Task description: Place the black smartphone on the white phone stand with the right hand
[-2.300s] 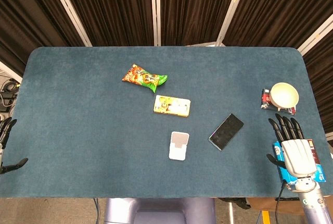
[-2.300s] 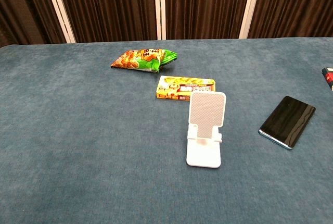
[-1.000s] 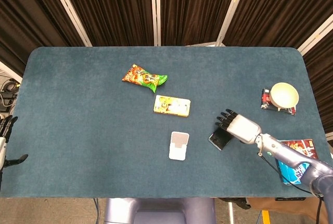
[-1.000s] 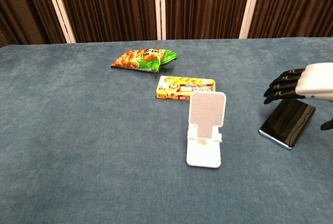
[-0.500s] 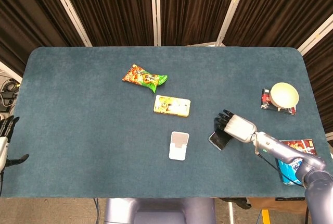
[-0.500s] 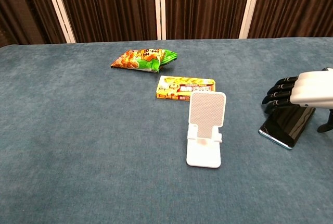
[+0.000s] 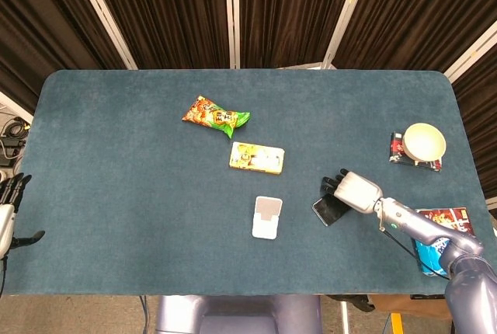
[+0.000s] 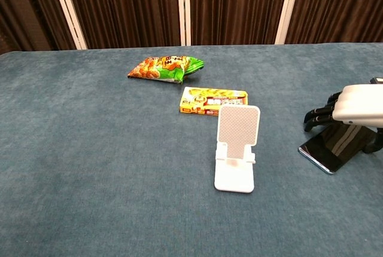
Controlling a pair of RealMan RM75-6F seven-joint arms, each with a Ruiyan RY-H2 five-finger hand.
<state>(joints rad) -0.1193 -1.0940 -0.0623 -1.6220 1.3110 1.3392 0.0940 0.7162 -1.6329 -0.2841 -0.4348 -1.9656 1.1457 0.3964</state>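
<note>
Now the right hand (image 8: 353,119) has been lowered onto the black smartphone (image 8: 326,152), fingers curled over it though a firm grip cannot be confirmed, so lifting toward the white phone stand (image 8: 236,147) appears next.

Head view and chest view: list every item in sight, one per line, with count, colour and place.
table: one, blue-green cloth top, under everything.
black smartphone: one, flat on the table to the right of the stand, partly under the right hand.
white phone stand: one, upright, near the table's front middle, nothing on it.
snack bag: one, red and green, far centre-left.
yellow box: one, just behind the stand.
bowl: one, cream, right side, on a dark packet.
packets: red and blue, front right edge.
left hand: at the table's left edge, fingers spread.
right hand: over the phone, fingers curled down; grip unclear.
</note>
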